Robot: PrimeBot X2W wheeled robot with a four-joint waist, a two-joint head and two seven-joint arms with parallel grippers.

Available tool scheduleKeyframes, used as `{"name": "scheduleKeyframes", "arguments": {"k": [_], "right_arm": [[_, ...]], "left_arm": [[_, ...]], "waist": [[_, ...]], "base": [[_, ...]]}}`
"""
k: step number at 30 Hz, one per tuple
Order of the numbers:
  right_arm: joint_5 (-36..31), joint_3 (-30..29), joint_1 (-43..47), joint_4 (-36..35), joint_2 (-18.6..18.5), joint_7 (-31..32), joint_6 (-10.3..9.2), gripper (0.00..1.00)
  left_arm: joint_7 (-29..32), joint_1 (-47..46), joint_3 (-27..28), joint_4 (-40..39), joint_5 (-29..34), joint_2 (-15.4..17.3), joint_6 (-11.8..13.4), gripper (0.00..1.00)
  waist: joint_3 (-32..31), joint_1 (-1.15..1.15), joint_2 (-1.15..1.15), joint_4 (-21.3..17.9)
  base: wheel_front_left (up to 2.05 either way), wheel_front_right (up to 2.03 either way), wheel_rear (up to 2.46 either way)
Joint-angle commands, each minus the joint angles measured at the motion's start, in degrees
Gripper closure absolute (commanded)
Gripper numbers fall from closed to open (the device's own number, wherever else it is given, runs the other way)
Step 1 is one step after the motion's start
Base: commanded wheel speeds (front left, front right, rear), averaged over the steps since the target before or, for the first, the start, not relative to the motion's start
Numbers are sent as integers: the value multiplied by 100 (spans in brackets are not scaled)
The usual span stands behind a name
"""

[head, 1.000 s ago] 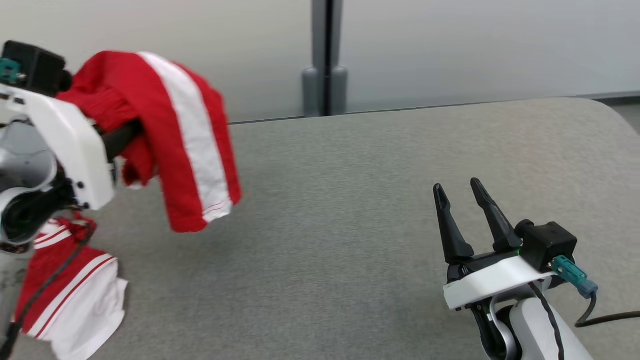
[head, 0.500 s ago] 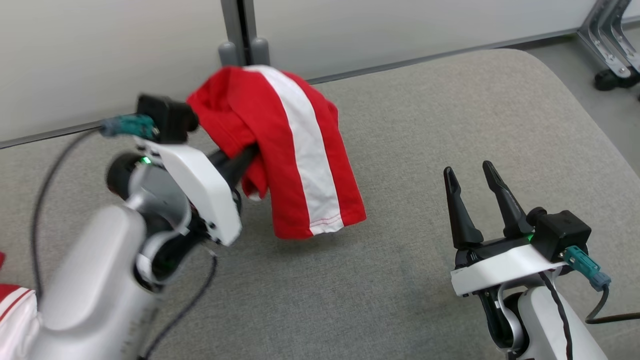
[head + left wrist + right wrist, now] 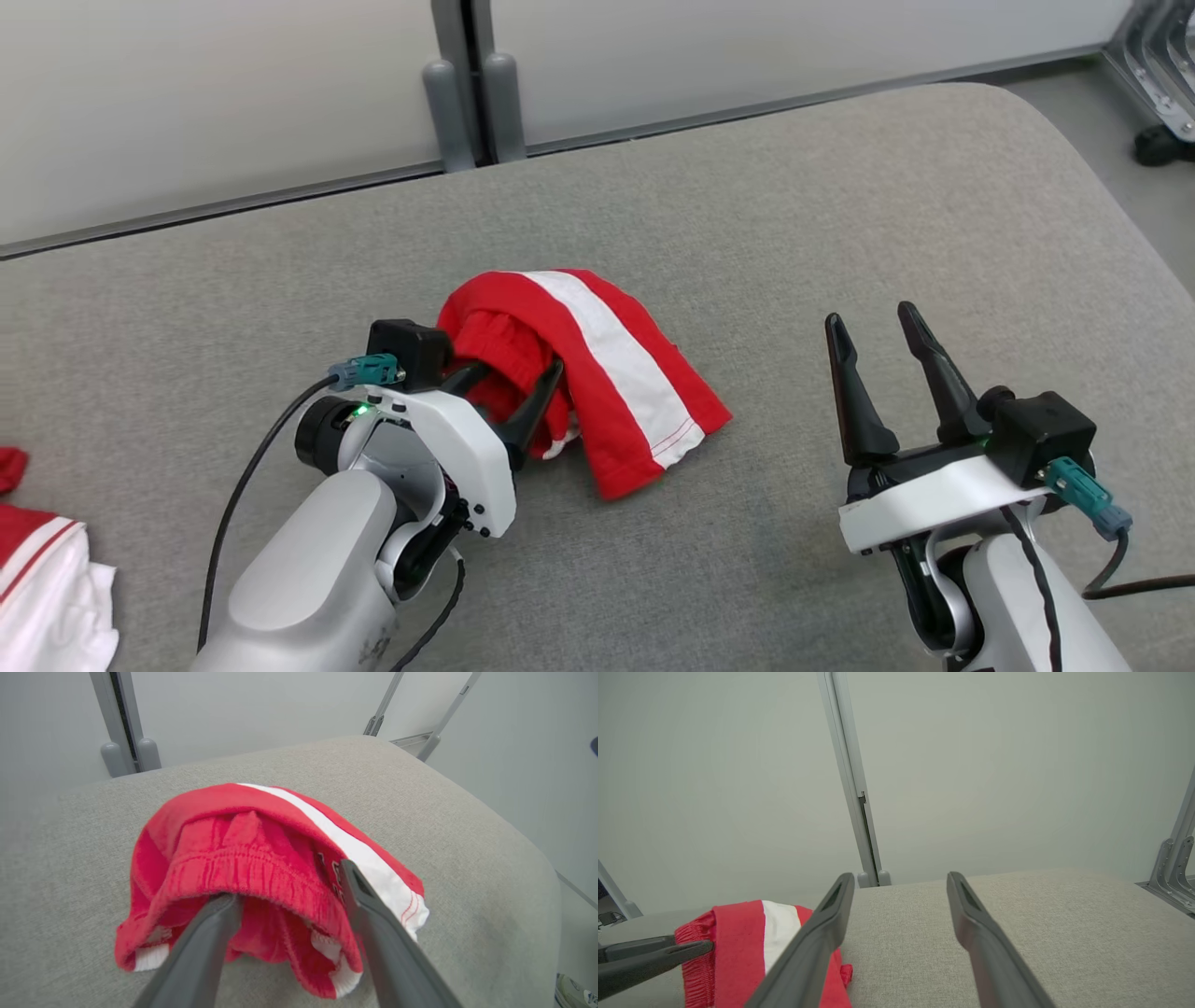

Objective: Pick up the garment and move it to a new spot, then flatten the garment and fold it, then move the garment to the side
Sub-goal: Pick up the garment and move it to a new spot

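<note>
Shorts: lying bunched on table.
Left gripper: gaping, poking into shorts.
Right gripper: gaping, holding nothing.
Near left: other clothes lying.

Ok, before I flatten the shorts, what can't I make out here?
- Head view: one fingertip of the left gripper is under the shorts; snagged or free, cannot tell.
- Left wrist view: print on the shorts is half behind a finger, unreadable.
- Right wrist view: shorts cut by the bottom edge and a finger of the right gripper.
- Head view: other clothes cut off at the lower left corner.
</note>
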Motion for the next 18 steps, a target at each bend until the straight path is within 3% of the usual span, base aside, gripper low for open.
{"name": "scheduleKeyframes", "arguments": {"k": [1,9,18], "right_arm": [[-43,2,35,42,-34,-27,11,0],[-131,-92,230,137,-37,-27,11,0],[-42,-249,526,89,-38,-28,11,0]], "left_arm": [[-83,-65,-49,91,28,41,-33,0],[-359,274,-88,-59,-146,337,-39,0],[-1135,1074,393,-1179,45,928,743,0]], "waist": [[-137,0,0,135],[-557,0,0,532],[-792,0,0,851]], "base": [[0,0,0],[0,0,0],[0,0,0]]}}
